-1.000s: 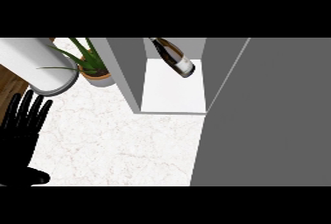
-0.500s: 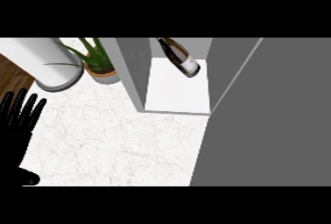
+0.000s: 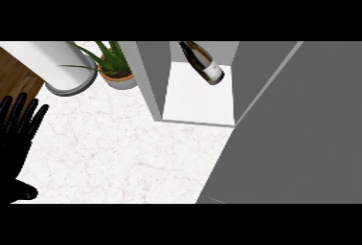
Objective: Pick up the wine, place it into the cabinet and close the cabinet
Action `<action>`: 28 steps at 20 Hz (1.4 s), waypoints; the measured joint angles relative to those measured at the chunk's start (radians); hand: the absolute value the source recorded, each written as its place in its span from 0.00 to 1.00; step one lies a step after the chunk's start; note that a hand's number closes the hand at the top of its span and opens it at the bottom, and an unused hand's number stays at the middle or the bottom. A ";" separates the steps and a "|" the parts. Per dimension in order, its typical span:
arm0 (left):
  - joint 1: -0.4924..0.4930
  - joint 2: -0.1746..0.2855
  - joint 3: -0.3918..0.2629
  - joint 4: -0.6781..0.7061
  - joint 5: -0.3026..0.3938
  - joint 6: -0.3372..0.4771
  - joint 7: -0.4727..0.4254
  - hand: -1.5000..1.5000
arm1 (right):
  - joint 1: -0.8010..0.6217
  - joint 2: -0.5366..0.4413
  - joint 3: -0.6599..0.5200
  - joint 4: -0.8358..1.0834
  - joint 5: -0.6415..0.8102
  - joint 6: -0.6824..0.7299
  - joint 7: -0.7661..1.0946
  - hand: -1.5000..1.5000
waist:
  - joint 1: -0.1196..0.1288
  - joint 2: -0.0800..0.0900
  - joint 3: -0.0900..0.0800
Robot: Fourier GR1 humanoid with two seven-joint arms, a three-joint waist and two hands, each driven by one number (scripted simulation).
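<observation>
Left hand (image 3: 14, 143) at the view's left edge, over the edge of the table (image 3: 120, 153), fingers straight, spread and pointing up, thumb out to the side below; it holds nothing. Right hand not seen. Wine (image 3: 202, 62) is inside the cabinet (image 3: 152, 72), on its white shelf floor, lying at a slant with the neck toward the view's top and the pale label lower down. Bottle is well apart from the left hand, up and to the right of it, with bare marble between them. Cabinet door (image 3: 297, 134) stands open, a broad grey panel filling the right side. Potted plant (image 3: 114, 72) stands just left of the cabinet; a white cylinder (image 3: 53, 64) stands beside the plant.
</observation>
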 measured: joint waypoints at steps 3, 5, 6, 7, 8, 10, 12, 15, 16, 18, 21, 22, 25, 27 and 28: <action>-0.005 0.008 0.010 0.010 0.005 -0.010 0.006 0.00 | -0.147 0.144 0.034 0.080 -0.018 -0.040 0.088 1.00 | 0.000 -0.003 0.001; -0.004 0.020 0.026 0.026 0.018 -0.024 0.012 0.00 | -0.257 0.243 0.040 0.154 -0.018 -0.066 0.151 1.00 | -0.009 -0.005 0.002; -0.006 0.019 0.031 0.034 0.021 -0.028 0.013 0.00 | -0.316 0.291 0.034 0.200 -0.018 -0.075 0.179 1.00 | -0.015 -0.006 0.003; -0.002 0.019 0.034 0.041 0.018 -0.032 0.009 0.00 | -0.373 0.331 0.032 0.247 -0.013 -0.097 0.198 1.00 | -0.018 -0.007 0.003; 0.001 0.022 0.041 0.046 0.019 -0.038 0.007 0.00 | -0.433 0.363 0.025 0.297 -0.014 -0.115 0.217 1.00 | -0.020 -0.008 0.004; 0.012 0.027 0.055 0.055 0.025 -0.051 0.007 0.00 | -0.548 0.409 -0.001 0.389 -0.038 -0.148 0.244 1.00 | -0.026 -0.008 0.005; 0.016 0.028 0.068 0.069 0.024 -0.065 0.003 0.00 | -0.626 0.437 -0.041 0.495 -0.078 -0.150 0.228 1.00 | -0.035 -0.008 0.006; 0.018 0.026 0.084 0.067 0.019 -0.068 0.007 0.00 | -0.730 0.461 -0.072 0.631 -0.133 -0.191 0.193 1.00 | -0.043 -0.009 0.008; 0.012 0.021 0.084 0.069 0.013 -0.064 0.010 0.00 | -0.762 0.466 -0.080 0.675 -0.158 -0.202 0.177 1.00 | -0.046 -0.009 0.008; 0.019 0.025 0.100 0.073 0.021 -0.078 0.018 0.00 | -0.800 0.473 -0.114 0.738 -0.203 -0.198 0.154 1.00 | -0.050 -0.009 0.008; 0.016 0.012 0.113 0.087 0.002 -0.084 0.012 0.00 | -0.817 0.477 -0.146 0.822 -0.252 -0.187 0.105 1.00 | -0.058 -0.010 0.009; 0.012 0.006 0.113 0.082 0.002 -0.077 0.019 0.00 | -0.825 0.479 -0.161 0.858 -0.266 -0.185 0.088 1.00 | -0.059 -0.010 0.009; 0.004 -0.004 0.126 0.097 -0.011 -0.077 0.024 0.00 | -0.819 0.472 -0.209 0.921 -0.287 -0.141 0.057 1.00 | -0.066 -0.010 0.009; 0.007 -0.005 0.139 0.087 -0.010 -0.081 0.033 0.00 | -0.807 0.472 -0.234 0.958 -0.281 -0.111 0.028 1.00 | -0.068 -0.011 0.009; -0.008 0.002 0.150 0.100 -0.004 -0.086 0.045 0.00 | -0.810 0.474 -0.246 0.978 -0.277 -0.092 0.016 1.00 | -0.069 -0.012 0.008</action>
